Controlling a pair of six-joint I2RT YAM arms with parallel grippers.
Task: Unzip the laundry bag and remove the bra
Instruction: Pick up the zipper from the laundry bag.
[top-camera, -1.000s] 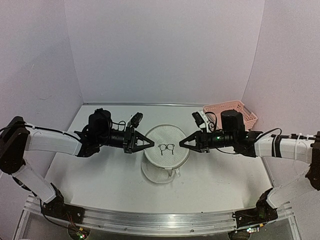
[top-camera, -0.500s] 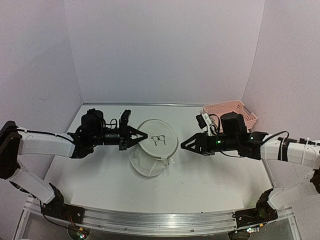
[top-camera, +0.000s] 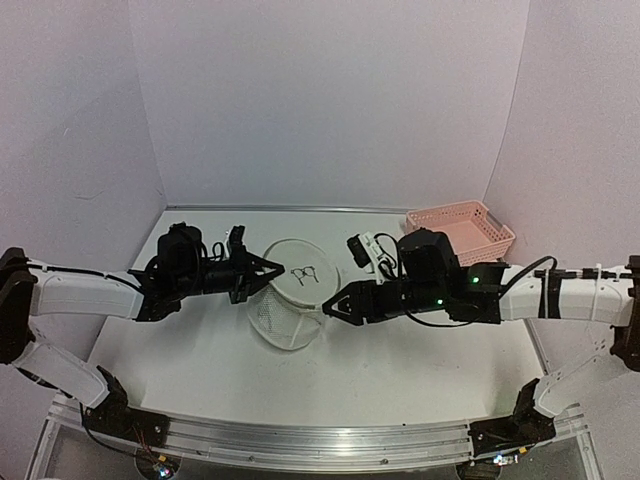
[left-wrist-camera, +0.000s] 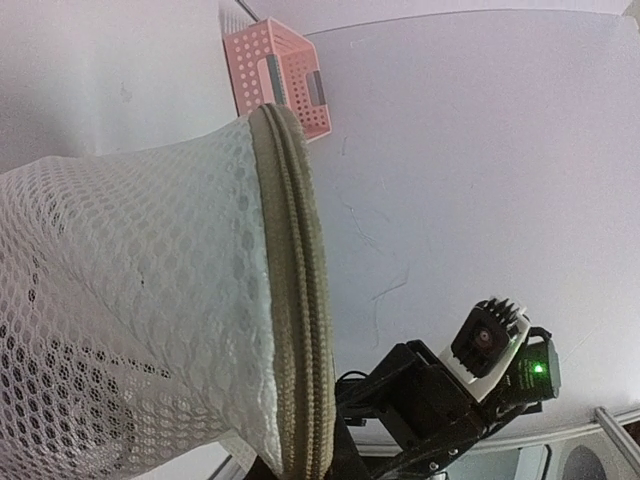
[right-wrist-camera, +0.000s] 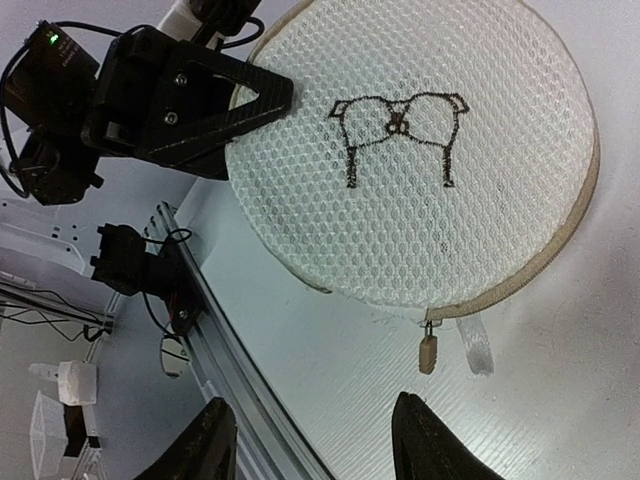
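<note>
Lilac walls enclose a white table. Near its middle the mesh bag bears a black bra drawing, and a zipper pull hangs at its rim. The left gripper pinches that rim, arm stretched out. The right gripper, jaws apart and empty, hovers beside the pull. A pink basket stands at the back right.

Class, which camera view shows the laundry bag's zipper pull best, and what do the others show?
The right wrist view: the beige zipper pull hangs clear below the laundry bag. The left wrist view shows only the zipper seam, no pull. In the top view it is too small to make out.
</note>
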